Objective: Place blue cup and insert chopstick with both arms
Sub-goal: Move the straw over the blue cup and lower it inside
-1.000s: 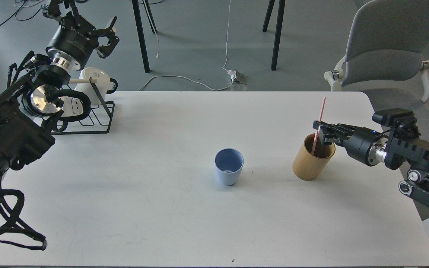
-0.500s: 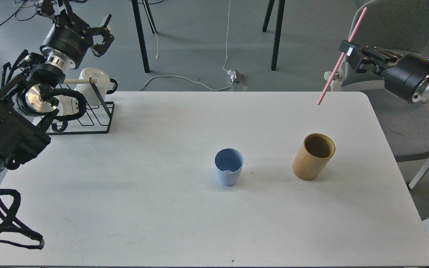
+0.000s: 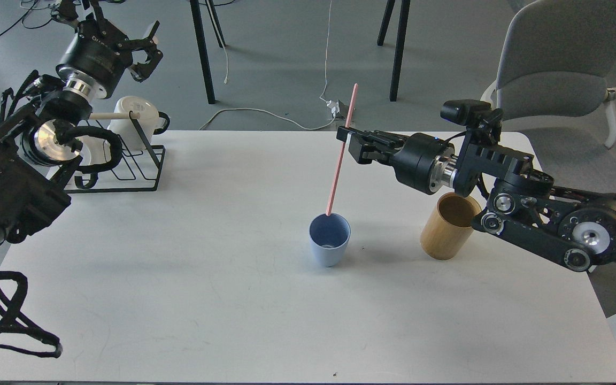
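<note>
The blue cup [image 3: 329, 239] stands upright near the middle of the white table [image 3: 233, 299]. My right gripper [image 3: 346, 140] is shut on the pink chopstick [image 3: 337, 176] near its upper third and holds it almost upright. The stick's lower tip hangs just above the far rim of the cup. My left gripper [image 3: 146, 45] is open and empty, raised at the far left above the black wire rack [image 3: 126, 171].
A tan bamboo cylinder [image 3: 448, 226] stands right of the cup, partly behind my right arm. The rack at the back left holds white mugs [image 3: 132, 120] and a pale wooden rod. A grey chair [image 3: 559, 80] stands beyond the table's right corner.
My right gripper lifted the chopstick out of the bamboo cylinder, swung up high to the right, then moved left to above the blue cup. The left arm shifted only slightly.
</note>
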